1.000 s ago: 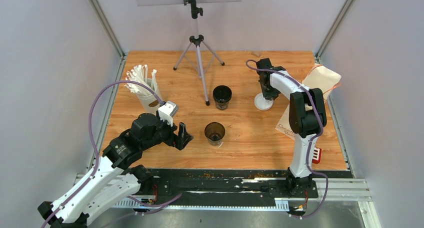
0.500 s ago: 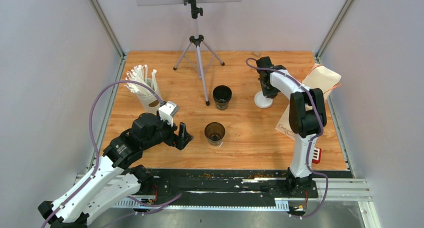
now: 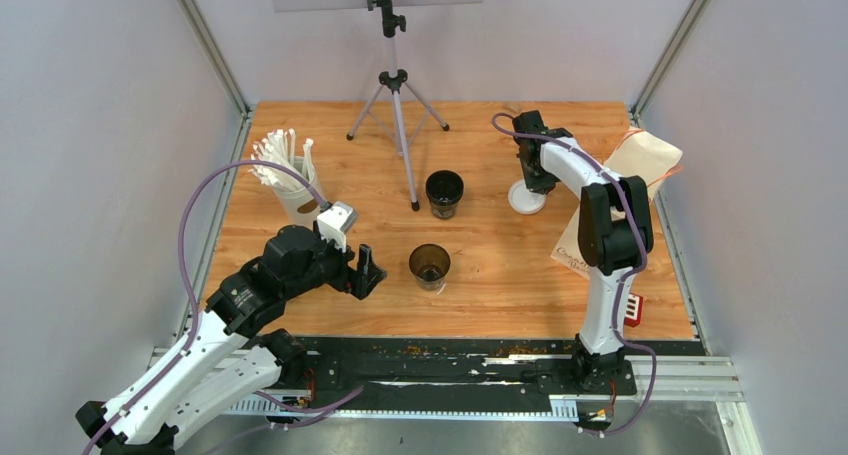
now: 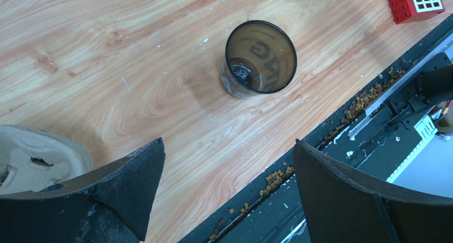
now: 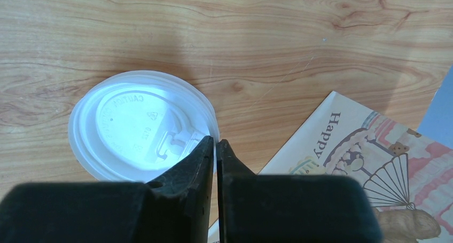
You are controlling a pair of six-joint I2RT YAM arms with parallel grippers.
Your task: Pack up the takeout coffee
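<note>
I have my right fingers [image 5: 202, 160] nipped almost shut on the rim of the round white plastic lid [image 5: 133, 131], well right of the lidless smoked plastic cups [image 3: 444, 193], left fingers [image 4: 128, 179] wide and empty; that thin bite may slip.

Extends left arm [image 3: 240, 300] forward and rightward, low; holds left gripper [image 4: 227, 163] spread wide. Folds right arm [image 3: 610, 230] high at elbow, points right gripper [image 5: 215, 142] downward, fingers pressed nearly together.
</note>
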